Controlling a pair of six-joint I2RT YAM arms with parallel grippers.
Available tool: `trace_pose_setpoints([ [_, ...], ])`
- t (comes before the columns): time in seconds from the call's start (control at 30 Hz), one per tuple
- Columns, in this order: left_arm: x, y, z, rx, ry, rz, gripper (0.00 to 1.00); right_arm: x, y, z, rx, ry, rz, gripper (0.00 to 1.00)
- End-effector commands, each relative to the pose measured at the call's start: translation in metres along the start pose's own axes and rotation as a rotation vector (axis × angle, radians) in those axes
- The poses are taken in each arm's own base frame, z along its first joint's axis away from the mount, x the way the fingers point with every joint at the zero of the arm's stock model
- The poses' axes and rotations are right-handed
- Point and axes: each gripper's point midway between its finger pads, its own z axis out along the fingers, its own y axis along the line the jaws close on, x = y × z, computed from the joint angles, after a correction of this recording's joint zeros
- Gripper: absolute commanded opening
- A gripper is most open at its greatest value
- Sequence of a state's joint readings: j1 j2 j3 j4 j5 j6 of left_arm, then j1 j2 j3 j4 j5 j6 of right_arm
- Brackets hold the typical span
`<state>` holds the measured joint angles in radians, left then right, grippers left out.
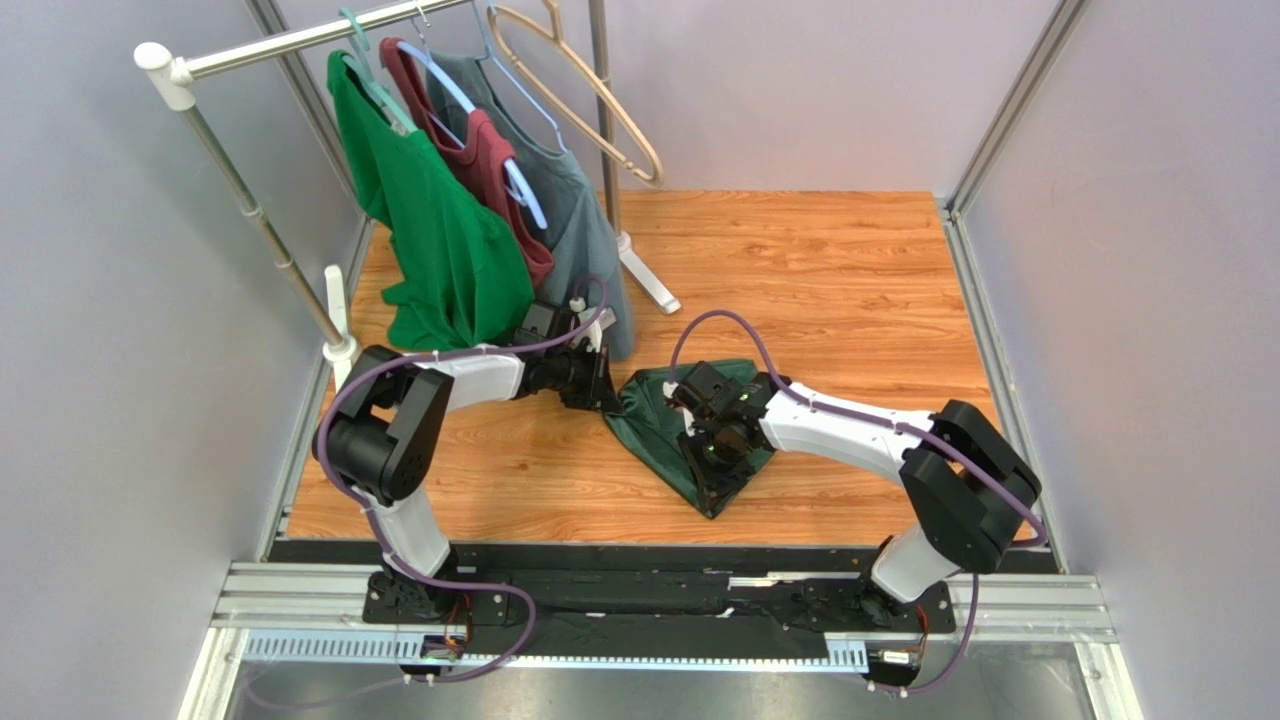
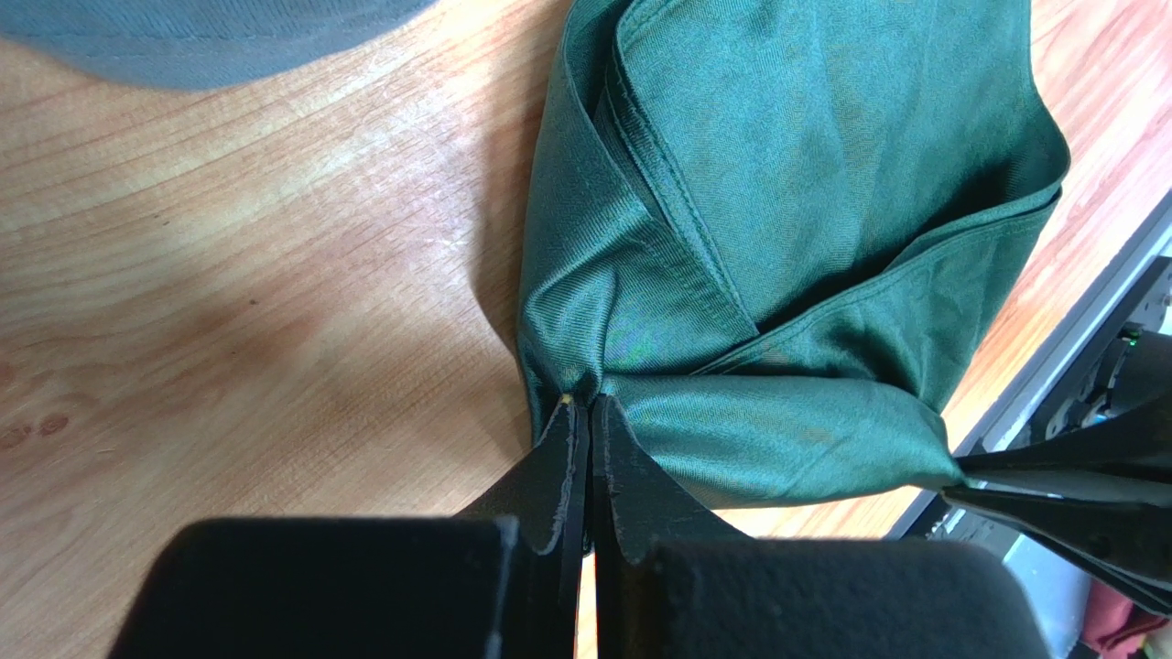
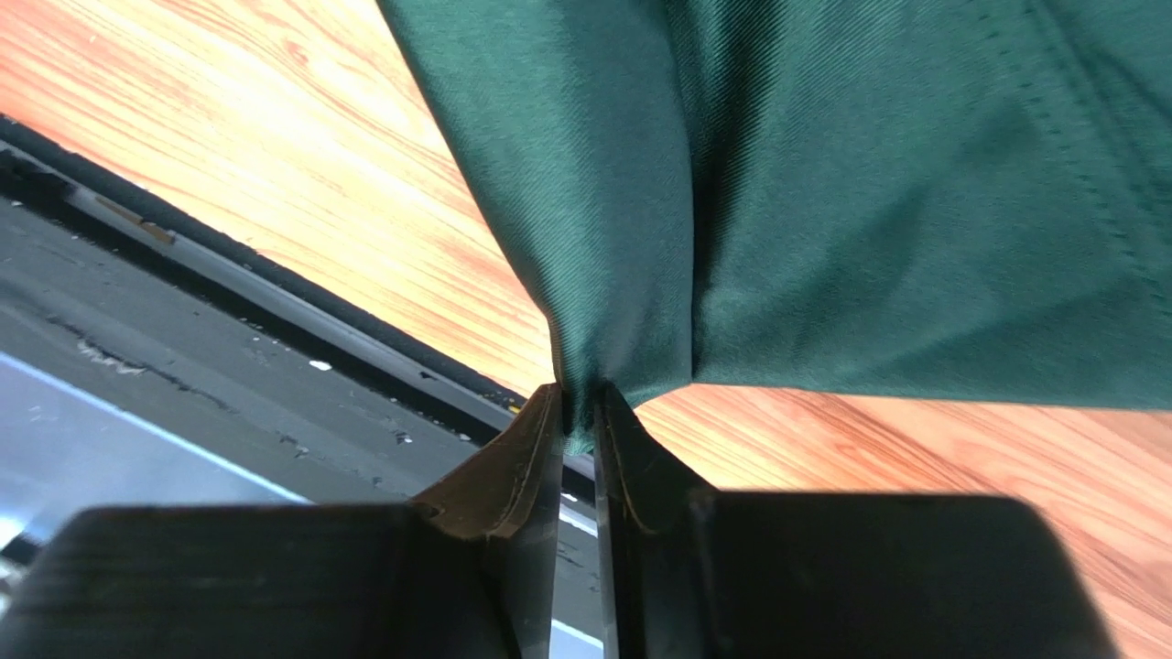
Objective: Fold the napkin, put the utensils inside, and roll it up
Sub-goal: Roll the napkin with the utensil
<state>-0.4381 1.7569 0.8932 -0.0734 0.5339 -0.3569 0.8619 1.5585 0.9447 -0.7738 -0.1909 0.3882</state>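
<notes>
Napkin [image 2: 826,206] dark green, plain; table [image 1: 842,270] orange woodgrain.

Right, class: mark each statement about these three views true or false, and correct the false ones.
1. The left gripper pinches the napkin. True.
2. The right gripper hangs open, holding nothing. False: its jaws are closed on a fold of the napkin.
3. The napkin lies spread out flat. False: it is bunched and folded over itself.
4. Shirts hang on a rack at the far left. True.
5. The shirts are all one colour. False: one is green, one dark red, one grey.
</notes>
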Motion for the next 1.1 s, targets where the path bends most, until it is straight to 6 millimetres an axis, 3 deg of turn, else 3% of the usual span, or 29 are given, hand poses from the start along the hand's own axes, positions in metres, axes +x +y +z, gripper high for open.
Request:
trace_pose_setpoints([
  [0.0, -0.012, -0.003, -0.001, 0.006, -0.018, 0.025, 0.0, 0.003, 0.008, 0.005, -0.094, 0.032, 0.055, 0.15],
  [0.27, -0.013, -0.003, 0.002, 0.014, -0.009, 0.026, 0.0, -0.004, -0.009, 0.006, -0.106, 0.017, 0.122, 0.05],
  [0.53, -0.014, -0.001, 0.004, 0.012, -0.004, 0.029, 0.0, 0.008, -0.039, 0.024, -0.065, 0.067, 0.196, 0.01],
  [0.67, -0.013, -0.002, 0.005, 0.014, 0.001, 0.028, 0.0, 0.012, -0.04, 0.027, -0.068, 0.081, 0.199, 0.01],
  [0.73, -0.013, -0.001, 0.005, 0.014, 0.001, 0.028, 0.0, 0.004, -0.036, 0.018, -0.08, 0.049, 0.181, 0.02],
  [0.83, -0.013, -0.002, 0.005, 0.015, 0.002, 0.026, 0.0, -0.008, -0.03, -0.002, -0.094, -0.006, 0.153, 0.07],
  [0.97, -0.013, -0.002, 0.005, 0.019, 0.002, 0.027, 0.0, -0.019, -0.015, -0.026, -0.102, -0.068, 0.099, 0.35],
  [1.07, -0.012, -0.002, 0.005, 0.018, 0.003, 0.026, 0.0, -0.023, -0.008, -0.032, -0.071, -0.101, 0.053, 0.48],
])
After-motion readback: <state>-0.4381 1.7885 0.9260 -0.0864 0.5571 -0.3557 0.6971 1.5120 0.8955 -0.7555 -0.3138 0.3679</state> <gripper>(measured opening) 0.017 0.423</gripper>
